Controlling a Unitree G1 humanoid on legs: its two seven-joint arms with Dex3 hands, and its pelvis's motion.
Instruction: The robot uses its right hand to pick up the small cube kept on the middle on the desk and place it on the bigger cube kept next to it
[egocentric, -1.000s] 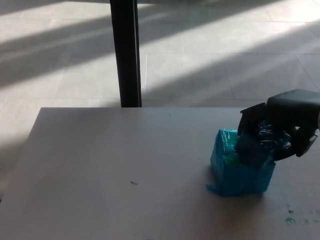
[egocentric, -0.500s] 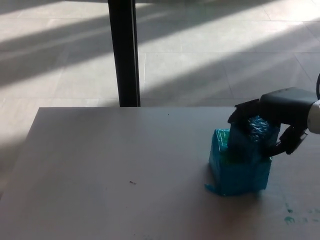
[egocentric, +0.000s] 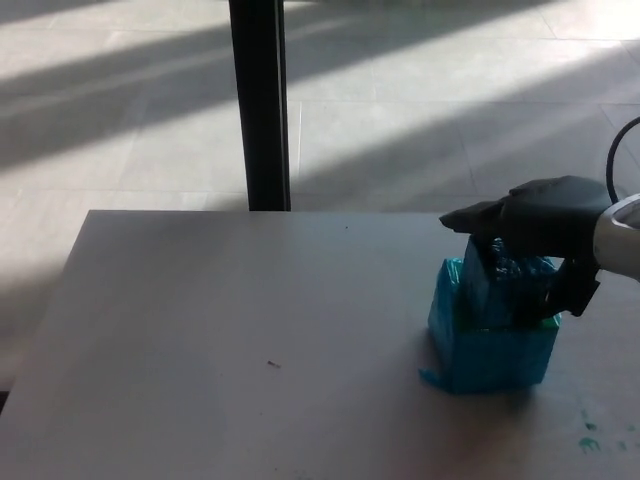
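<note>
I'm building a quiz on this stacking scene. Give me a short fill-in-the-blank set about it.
1. The right hand grips the small cube from ____.
2. The small cube sits on top of the ____ cube.
3. Both cubes are coloured ____.
4. Behind the desk stands a dark ____.

Missing words: above; bigger; blue; post

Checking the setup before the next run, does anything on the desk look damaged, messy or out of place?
Two small things. The bigger cube has a loose flap of teal wrapping sticking out at its bottom left corner. Teal smudges mark the desk near its right front edge. The right hand covers the small cube.
</note>
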